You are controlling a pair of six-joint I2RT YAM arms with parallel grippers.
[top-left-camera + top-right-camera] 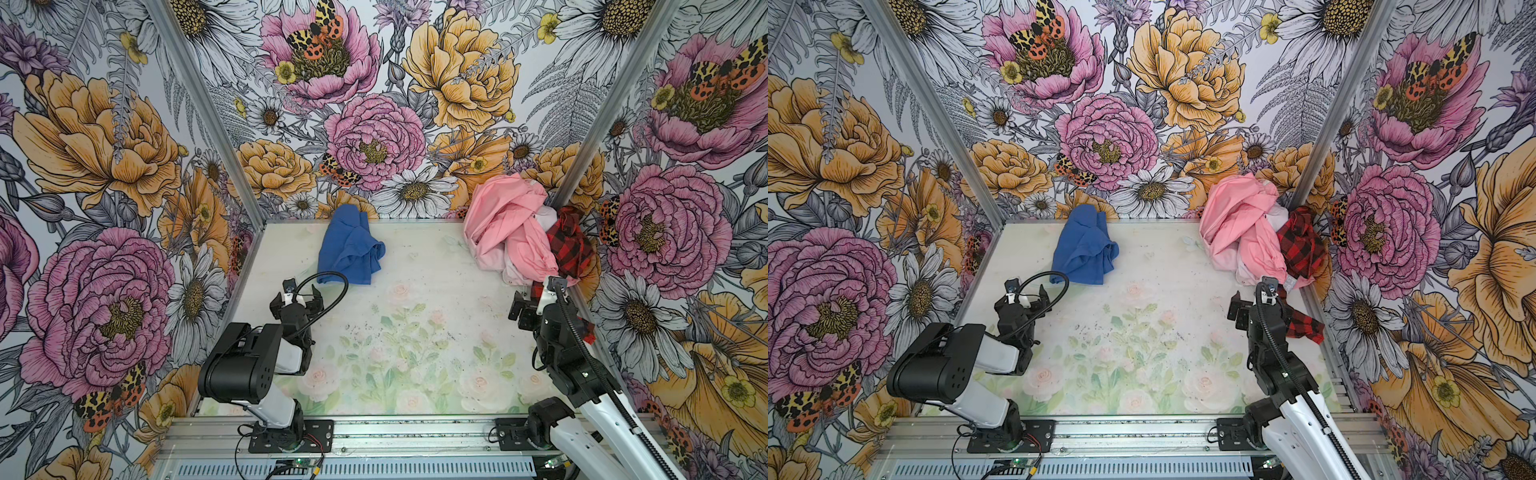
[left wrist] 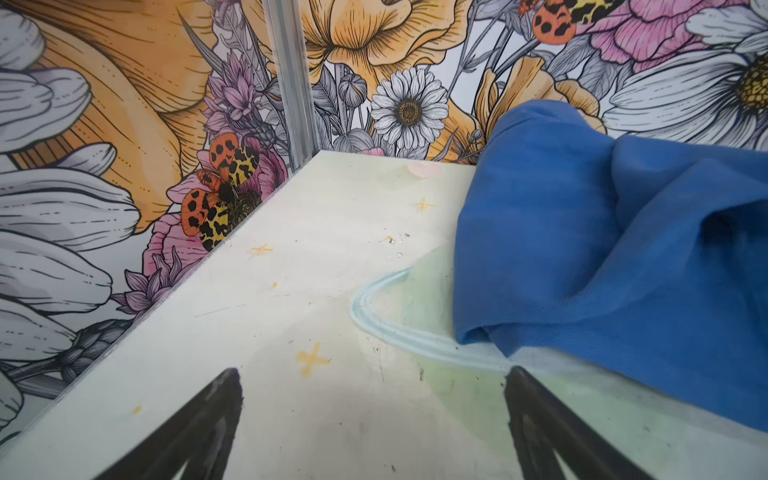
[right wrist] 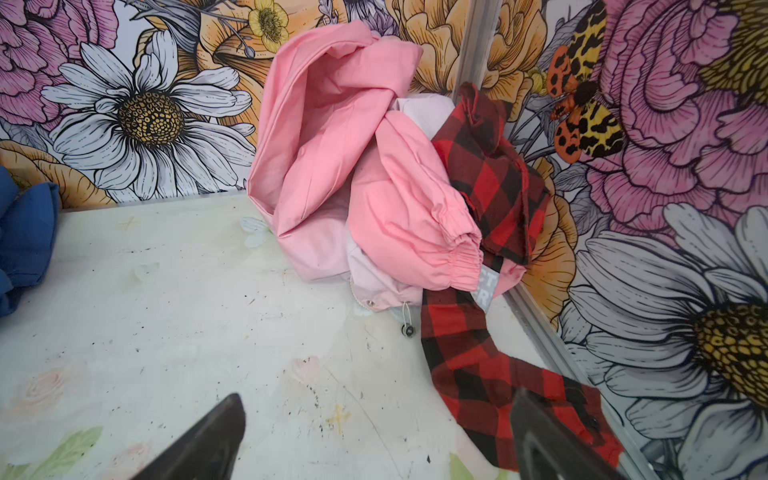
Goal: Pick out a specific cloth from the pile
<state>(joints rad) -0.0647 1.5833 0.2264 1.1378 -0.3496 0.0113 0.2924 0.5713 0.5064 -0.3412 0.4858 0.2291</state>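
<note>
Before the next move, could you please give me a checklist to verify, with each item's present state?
1. The blue cloth lies apart from the pile: ok.
2. Nothing lies on the blue cloth: ok.
3. The left gripper is open and empty: ok.
4. The right gripper is open and empty: ok.
5. The right gripper is clear of the checked sleeve beside it: cannot tell.

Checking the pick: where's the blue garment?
In both top views the blue garment lies left of centre by the back wall, apart from the pile.
</note>
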